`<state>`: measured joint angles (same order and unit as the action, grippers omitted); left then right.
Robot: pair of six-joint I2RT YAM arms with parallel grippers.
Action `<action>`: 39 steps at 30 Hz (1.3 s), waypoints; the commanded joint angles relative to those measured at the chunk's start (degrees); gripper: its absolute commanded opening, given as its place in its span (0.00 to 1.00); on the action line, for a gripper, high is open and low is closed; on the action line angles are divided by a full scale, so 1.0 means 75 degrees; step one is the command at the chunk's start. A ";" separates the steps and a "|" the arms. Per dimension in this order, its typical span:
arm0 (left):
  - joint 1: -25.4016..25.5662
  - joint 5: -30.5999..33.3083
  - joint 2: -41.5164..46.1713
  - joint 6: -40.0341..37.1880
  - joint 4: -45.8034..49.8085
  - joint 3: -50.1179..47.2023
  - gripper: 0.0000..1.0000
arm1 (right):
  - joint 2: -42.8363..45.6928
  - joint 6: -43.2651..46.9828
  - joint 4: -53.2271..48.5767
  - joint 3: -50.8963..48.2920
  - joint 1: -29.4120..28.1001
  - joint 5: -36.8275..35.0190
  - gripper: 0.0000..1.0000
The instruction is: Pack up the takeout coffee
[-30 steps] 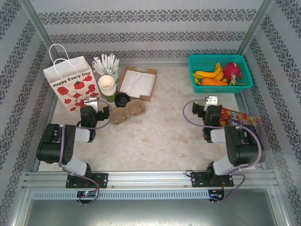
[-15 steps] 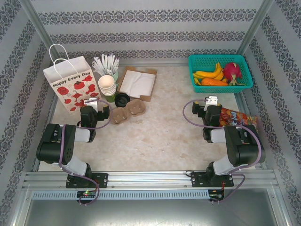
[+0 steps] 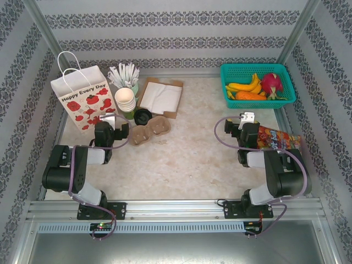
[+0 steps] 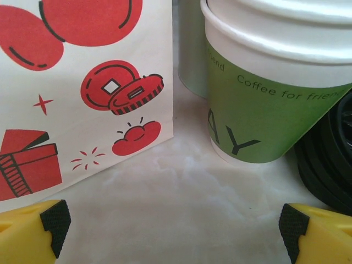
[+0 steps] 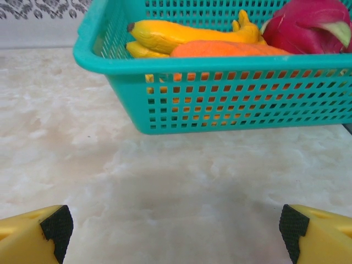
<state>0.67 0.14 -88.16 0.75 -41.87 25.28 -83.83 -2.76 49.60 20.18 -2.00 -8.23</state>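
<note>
The takeout coffee cups are in view. My left gripper (image 3: 113, 124) (image 4: 173, 225) hangs low over the table, open with nothing between its fingers. It faces the gap between the white paper bag (image 3: 82, 99) (image 4: 82, 82) with red prints and a stack of cream-white cups (image 3: 125, 100) in a green-sleeved cup (image 4: 264, 110). A stack of black lids (image 3: 143, 116) (image 4: 330, 165) stands just right of that cup. My right gripper (image 3: 246, 122) (image 5: 173, 225) is open and empty, a short way in front of the teal basket (image 3: 257, 99) (image 5: 220, 104).
A brown cardboard cup carrier (image 3: 149, 128) lies right of my left gripper. Behind it are a napkin tray (image 3: 161, 96) and a mint-green cup with white sticks (image 3: 125, 74). The basket holds bananas (image 5: 181, 33) and a dragon fruit (image 5: 313, 25). A snack packet (image 3: 278, 137) lies at the right.
Both arms have shifted only slightly; the left gripper has edged a little toward the bag and cups. No object has moved.
</note>
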 commanded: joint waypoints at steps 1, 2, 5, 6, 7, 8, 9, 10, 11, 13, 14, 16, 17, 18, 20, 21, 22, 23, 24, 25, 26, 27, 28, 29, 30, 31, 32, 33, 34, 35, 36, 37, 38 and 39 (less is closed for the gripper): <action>0.0041 -0.0072 0.0577 -0.0124 0.1610 0.0743 1.00 | 0.0803 0.0143 -0.0443 0.0121 0.0022 0.0296 0.98; 0.0121 0.0002 0.0664 -0.0123 0.2009 0.0923 1.00 | 0.1051 0.0153 -0.0669 0.0138 0.0009 0.0332 0.98; 0.0564 0.0766 0.0894 -0.0113 0.2855 0.1326 1.00 | 0.1970 -0.0092 -0.1866 0.0304 -0.0037 0.0419 0.98; 0.0731 0.1017 0.1002 -0.0102 0.2991 0.1391 1.00 | 0.2264 -0.0213 -0.2224 0.0357 -0.0058 0.0501 0.98; 0.0885 0.1219 0.1130 -0.0043 0.3053 0.1415 1.00 | 0.2533 -0.0364 -0.2691 0.0450 -0.0084 0.0547 0.98; 0.1003 0.1397 0.1245 0.0055 0.3130 0.1440 1.00 | 0.2795 -0.0529 -0.3237 0.0613 -0.0114 0.0591 0.98; 0.1106 0.1542 0.1385 0.0207 0.3304 0.1517 1.00 | 0.3070 -0.0780 -0.4080 0.0885 -0.0145 0.0610 0.98; 0.1189 0.1703 0.1520 0.0425 0.3543 0.1625 1.00 | 0.3264 -0.1122 -0.4942 0.1206 -0.0172 0.0636 0.98; 0.1221 0.1864 0.1643 0.0654 0.3781 0.1725 1.00 | 0.3403 -0.1412 -0.5647 0.1481 -0.0187 0.0694 0.98; 0.1259 0.2234 0.1977 0.1448 0.4409 0.1947 1.00 | 0.3579 -0.1932 -0.6938 0.2021 -0.0228 0.1241 0.98; 0.1256 0.2390 0.2138 0.1912 0.4790 0.2048 0.99 | 0.3617 -0.2116 -0.7365 0.2214 -0.0270 0.1471 0.98; 0.1259 0.2599 0.2542 0.2991 0.5854 0.2302 1.00 | 0.3671 -0.2680 -0.8238 0.2625 -0.0447 0.1552 0.98; 0.1259 0.2718 0.2718 0.3512 0.6467 0.2470 1.00 | 0.3683 -0.3037 -0.8559 0.2770 -0.0527 0.1448 0.98; 0.1248 0.2822 0.2884 0.4124 0.7270 0.2686 0.99 | 0.3680 -0.3433 -0.8864 0.2923 -0.0591 0.1457 0.98; 0.1230 0.2664 0.3115 0.5176 0.8693 0.3072 0.99 | 0.3692 -0.4146 -0.9111 0.3070 -0.0662 0.1591 0.98; 0.1225 0.2258 0.3194 0.5493 0.9196 0.3206 0.99 | 0.3707 -0.4576 -0.9148 0.3086 -0.0681 0.1627 0.98; 0.1224 0.1722 0.3252 0.5718 0.9549 0.3309 1.00 | 0.3735 -0.4910 -0.9091 0.3077 -0.0683 0.1749 0.98; 0.1221 0.1224 0.3251 0.5883 0.9798 0.3367 1.00 | 0.3728 -0.5038 -0.9043 0.3111 -0.0683 0.1863 0.98; 0.1224 0.0735 0.3214 0.6135 1.0124 0.3419 1.00 | 0.3708 -0.5181 -0.9053 0.3180 -0.0683 0.1905 0.98; 0.1224 0.0256 0.3169 0.6307 1.0377 0.3426 1.00 | 0.3701 -0.5302 -0.9059 0.3233 -0.0694 0.1896 0.98; 0.1222 -0.0049 0.3103 0.6383 1.0586 0.3426 1.00 | 0.3671 -0.5376 -0.9066 0.3287 -0.0690 0.1863 0.98; 0.1224 -0.0337 0.3065 0.6469 1.0790 0.3388 1.00 | 0.3639 -0.5428 -0.9082 0.3335 -0.0697 0.1854 0.98; 0.1223 -0.0576 0.3058 0.6431 1.0899 0.3348 1.00 | 0.3591 -0.5406 -0.9060 0.3382 -0.0706 0.1907 0.98; 0.1224 -0.0738 0.3037 0.6312 1.1004 0.3343 1.00 | 0.3557 -0.5397 -0.9042 0.3419 -0.0714 0.1940 0.98; 0.1224 -0.0855 0.3005 0.6200 1.1107 0.3332 1.00 | 0.3512 -0.5385 -0.9046 0.3440 -0.0740 0.1932 0.98; 0.1224 -0.0952 0.2938 0.6063 1.1168 0.3305 0.97 | 0.3472 -0.5396 -0.9030 0.3446 -0.0763 0.1904 0.98; 0.1224 -0.1056 0.2842 0.5937 1.1196 0.3286 0.94 | 0.3428 -0.5394 -0.9008 0.3438 -0.0765 0.1883 0.98; 0.1224 -0.1137 0.2732 0.5850 1.1232 0.3283 0.93 | 0.3379 -0.5405 -0.8985 0.3427 -0.0776 0.1870 0.98; 0.1224 -0.1202 0.2626 0.5730 1.1240 0.3300 0.90 | 0.3312 -0.5399 -0.8950 0.3437 -0.0776 0.1909 0.98; 0.1223 -0.1269 0.2520 0.5647 1.1202 0.3337 0.89 | 0.3232 -0.5356 -0.8903 0.3454 -0.0794 0.1991 0.98; 0.1224 -0.1379 0.2423 0.5545 1.1111 0.3364 0.88 | 0.3146 -0.5309 -0.8879 0.3479 -0.0822 0.2057 0.98; 0.1224 -0.1571 0.2251 0.5446 1.1021 0.3440 0.87 | 0.3058 -0.5239 -0.8874 0.3526 -0.0882 0.2111 0.98; 0.1214 -0.1676 0.2045 0.5389 1.1019 0.3548 0.85 | 0.2962 -0.5152 -0.8882 0.3590 -0.0949 0.2134 0.98; 0.1221 -0.1758 0.1857 0.5343 1.0991 0.3619 0.83 | 0.2881 -0.5091 -0.8887 0.3660 -0.1013 0.2134 0.98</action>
<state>9.76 -8.99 -71.59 43.18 38.59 50.61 -61.08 -41.80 -17.34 45.04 -8.32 6.20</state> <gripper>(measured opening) 0.841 0.980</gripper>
